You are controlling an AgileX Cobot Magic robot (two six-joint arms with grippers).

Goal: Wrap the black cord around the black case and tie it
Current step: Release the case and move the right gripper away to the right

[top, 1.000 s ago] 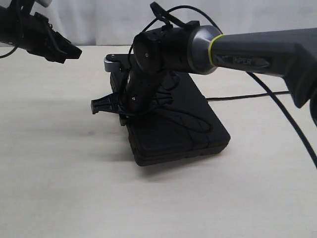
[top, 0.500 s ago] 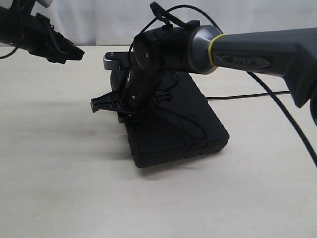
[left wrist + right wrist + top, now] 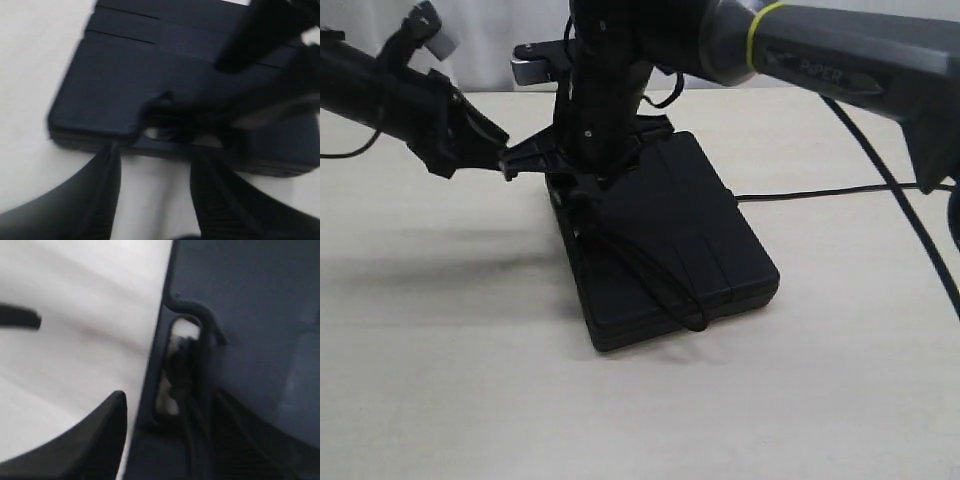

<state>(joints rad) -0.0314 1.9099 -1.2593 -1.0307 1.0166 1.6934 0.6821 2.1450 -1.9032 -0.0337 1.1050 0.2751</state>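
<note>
Exterior view: black case [image 3: 695,215] sits flat on the table [image 3: 440,380], with the black cord [image 3: 650,275] slack across its lid and looping over the near edge. Left gripper [image 3: 502,150] is spread and empty; can't tell the right gripper [image 3: 588,165] grip. Risk: slack cord slips off a corner, or the near-touching grippers collide.

The case [image 3: 690,230] and right arm [image 3: 840,60] block the tabletop's [image 3: 440,390] middle; a cable [image 3: 820,192] crosses rightward; the near edge lies open.
</note>
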